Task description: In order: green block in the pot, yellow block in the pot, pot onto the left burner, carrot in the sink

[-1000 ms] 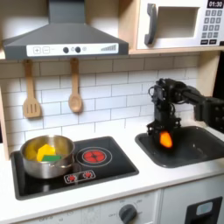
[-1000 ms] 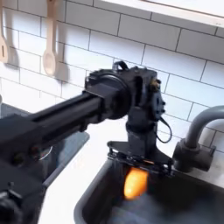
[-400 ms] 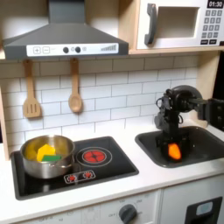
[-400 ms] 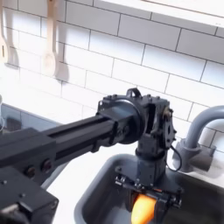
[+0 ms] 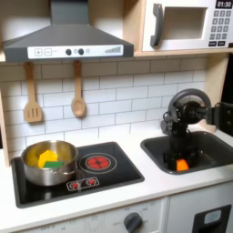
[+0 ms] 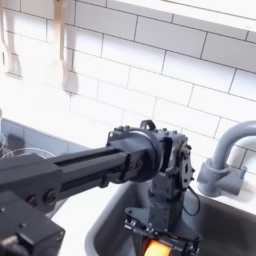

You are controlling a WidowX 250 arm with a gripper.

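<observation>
In the first exterior view I see my gripper (image 5: 181, 164) lower than a moment ago, down in the sink (image 5: 209, 155), clamping the carrot (image 5: 182, 166); its axis is unclear. The pot (image 5: 47, 162) holds the yellow block (image 5: 43, 158) and green block (image 5: 53, 163). In the second exterior view, the carrot (image 6: 158, 249) glows between the jaws.
</observation>
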